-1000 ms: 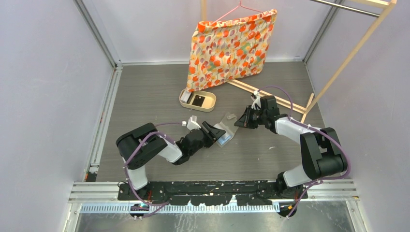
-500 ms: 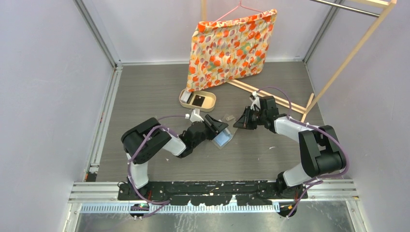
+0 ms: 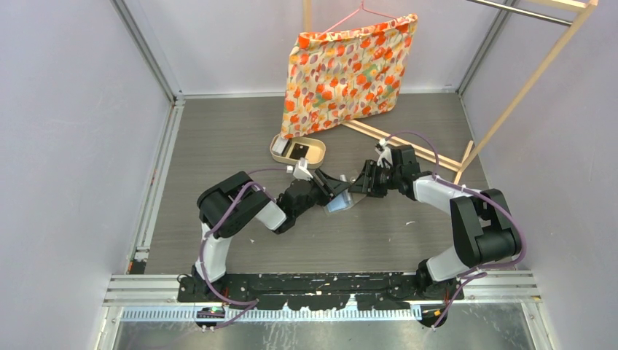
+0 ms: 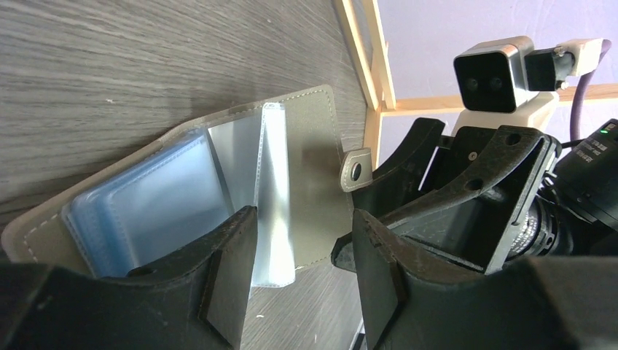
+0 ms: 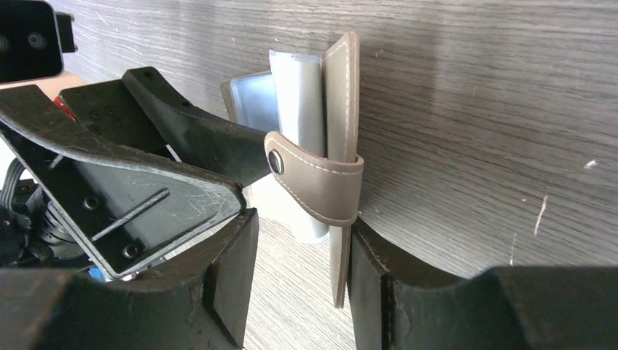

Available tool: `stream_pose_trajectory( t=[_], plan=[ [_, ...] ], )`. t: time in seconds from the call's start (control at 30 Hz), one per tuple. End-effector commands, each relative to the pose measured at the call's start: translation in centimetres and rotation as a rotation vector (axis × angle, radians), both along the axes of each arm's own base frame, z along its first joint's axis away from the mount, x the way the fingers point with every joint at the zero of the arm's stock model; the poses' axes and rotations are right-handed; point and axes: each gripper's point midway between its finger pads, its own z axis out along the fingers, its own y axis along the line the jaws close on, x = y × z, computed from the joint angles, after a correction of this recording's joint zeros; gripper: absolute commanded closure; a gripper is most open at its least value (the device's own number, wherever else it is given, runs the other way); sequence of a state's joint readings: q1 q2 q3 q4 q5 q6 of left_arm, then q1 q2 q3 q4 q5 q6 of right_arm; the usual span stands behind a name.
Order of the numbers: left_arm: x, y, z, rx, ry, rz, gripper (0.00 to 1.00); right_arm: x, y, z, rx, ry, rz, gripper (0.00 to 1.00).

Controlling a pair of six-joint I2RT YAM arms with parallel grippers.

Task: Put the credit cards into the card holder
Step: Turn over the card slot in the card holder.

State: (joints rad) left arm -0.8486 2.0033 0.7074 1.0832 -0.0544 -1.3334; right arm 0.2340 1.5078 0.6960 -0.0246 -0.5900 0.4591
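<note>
The card holder (image 3: 339, 202) lies open on the table between my two grippers. In the left wrist view its grey cover (image 4: 310, 138) and pale blue clear pockets (image 4: 153, 211) show. My left gripper (image 4: 302, 270) is open, its jaws on either side of one clear pocket's edge. My right gripper (image 5: 302, 277) is open around the raised grey cover flap (image 5: 342, 109), which leans on its right finger. The snap strap (image 5: 313, 182) curls over the flap. A black credit card (image 3: 299, 151) lies in the tan tray (image 3: 317, 156).
A floral cloth bag (image 3: 346, 69) hangs on a pink hanger behind the tray. Wooden rack bars (image 3: 408, 142) lie on the table at the back right. Both grippers stand very close together (image 3: 350, 188).
My left gripper has moved right and away from the base, up to the card holder. My right gripper has barely moved. The holder's cover flap is now raised.
</note>
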Motion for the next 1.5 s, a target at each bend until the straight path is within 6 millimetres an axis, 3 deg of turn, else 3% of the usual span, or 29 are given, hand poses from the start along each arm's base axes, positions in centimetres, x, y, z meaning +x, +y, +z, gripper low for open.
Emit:
stream_pose_trajectory(
  t=[0.0, 0.2, 0.5, 0.57, 0.67, 0.77, 0.9, 1.07, 1.27, 1.47],
  plan=[
    [0.7, -0.7, 3.1, -0.092, -0.111, -0.012, 0.48, 1.2, 0.2, 2.5, 0.004, -0.091, 0.018, 0.48],
    [1.1, -1.3, 4.0, -0.112, -0.135, -0.026, 0.49, 2.9, -2.3, 3.3, -0.092, -0.167, -0.067, 0.48],
    [1.2, -3.5, 2.6, -0.102, -0.085, -0.118, 0.51, 4.3, -4.9, 3.7, -0.198, -0.213, -0.137, 0.49],
    [1.2, -3.9, 2.1, -0.093, -0.075, -0.136, 0.51, 4.5, -5.3, 4.3, -0.205, -0.236, -0.14, 0.52],
    [1.3, -4.1, 1.7, -0.093, -0.064, -0.14, 0.51, 4.6, -5.8, 5.5, -0.207, -0.268, -0.127, 0.64],
    [1.5, -4.2, 1.5, -0.092, -0.06, -0.138, 0.51, 4.3, -5.4, 5.8, -0.169, -0.26, -0.081, 0.79],
    [1.8, -4.4, 1.0, -0.086, -0.041, -0.131, 0.54, 3.8, -4.2, 5.5, -0.104, -0.193, -0.006, 0.9],
    [2.4, -4.1, 0.0, -0.085, -0.017, -0.098, 0.66, 2.1, -2.0, 4.5, 0.076, -0.031, 0.111, 0.96],
    [3.1, -3.7, -0.3, -0.12, -0.007, -0.062, 0.83, 1.2, -2.1, 2.1, 0.162, 0.103, 0.128, 0.99],
    [3.4, -3.5, -0.8, -0.118, 0.004, -0.045, 0.85, 0.6, -1.8, 2.2, 0.193, 0.123, 0.167, 0.99]
  ],
)
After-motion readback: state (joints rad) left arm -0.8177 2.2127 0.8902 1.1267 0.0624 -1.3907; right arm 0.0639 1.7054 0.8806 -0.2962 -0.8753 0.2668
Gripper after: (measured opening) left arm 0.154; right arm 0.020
